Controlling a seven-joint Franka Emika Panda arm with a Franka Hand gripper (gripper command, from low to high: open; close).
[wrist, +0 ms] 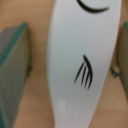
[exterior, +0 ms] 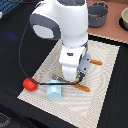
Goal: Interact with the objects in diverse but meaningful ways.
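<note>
Wrist view: I see the white piece (wrist: 82, 60), marked with dark lines, lying between the pincer's (wrist: 70, 65) spread fingers (wrist: 12, 75), neither touching it. In the exterior view the pincer (exterior: 75, 77) sits low over the mat (exterior: 102, 85), tomato (exterior: 30, 84) and cup (exterior: 54, 92) nearby, a pot (exterior: 98, 14) well apart.

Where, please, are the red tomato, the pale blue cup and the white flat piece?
red tomato (exterior: 30, 84), exterior view, middle of its body.
pale blue cup (exterior: 54, 93), exterior view, its side.
white flat piece (wrist: 82, 60), wrist view, middle, beside the black marks.
</note>
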